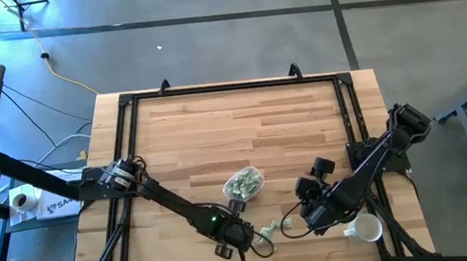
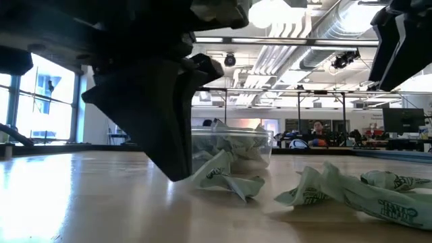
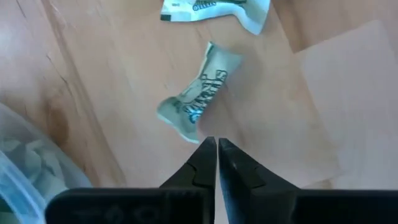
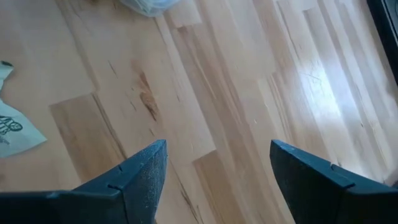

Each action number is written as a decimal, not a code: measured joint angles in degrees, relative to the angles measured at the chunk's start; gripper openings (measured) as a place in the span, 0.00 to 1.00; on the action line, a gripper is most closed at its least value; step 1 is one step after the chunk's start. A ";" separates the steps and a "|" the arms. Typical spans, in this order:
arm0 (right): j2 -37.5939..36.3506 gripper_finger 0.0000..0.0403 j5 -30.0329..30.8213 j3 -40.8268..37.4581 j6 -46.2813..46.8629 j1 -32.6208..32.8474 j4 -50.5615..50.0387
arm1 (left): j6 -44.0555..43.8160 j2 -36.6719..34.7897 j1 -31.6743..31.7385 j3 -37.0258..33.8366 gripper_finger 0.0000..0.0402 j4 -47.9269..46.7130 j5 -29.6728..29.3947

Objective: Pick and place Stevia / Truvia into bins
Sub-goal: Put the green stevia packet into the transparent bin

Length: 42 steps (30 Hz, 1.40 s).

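Several Stevia packets [image 1: 272,228] lie loose on the desk [image 1: 241,121] near its front edge, between the two grippers; an exact count cannot be made from above. The left wrist view shows two: one crumpled packet [image 3: 196,96] directly ahead of the fingertips, and a second packet [image 3: 214,9] beyond it, cut by the frame edge. The low view shows a crumpled cluster [image 2: 358,189] on the wood and one more packet [image 2: 226,177] beside the left arm.

One clear bin [image 1: 244,183] stands just behind the loose packets, already holding a heap of green-and-white packets; number inside unreadable.

Left gripper [image 3: 217,144] sits low over the desk at the front edge, fingers nearly closed. The tips are at the near end of the crumpled packet; whether they pinch any paper cannot be told.

Right gripper [image 4: 217,163] hovers over bare wood, right of the loose packets, fingers spread, nothing between them.

One white mug [image 1: 367,228] lies near the front right corner.
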 joint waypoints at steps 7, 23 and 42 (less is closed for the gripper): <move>0.00 0.68 -0.52 0.00 0.81 1.21 0.04 | 2.35 -0.83 0.06 0.09 0.28 -0.27 -0.86; 0.00 0.68 -0.41 -0.02 1.93 1.24 -0.08 | 20.10 0.58 1.64 0.15 0.53 8.28 7.58; 0.00 0.68 -1.10 -0.04 3.36 1.04 -0.42 | 7.59 1.25 5.80 1.36 0.06 -2.46 7.05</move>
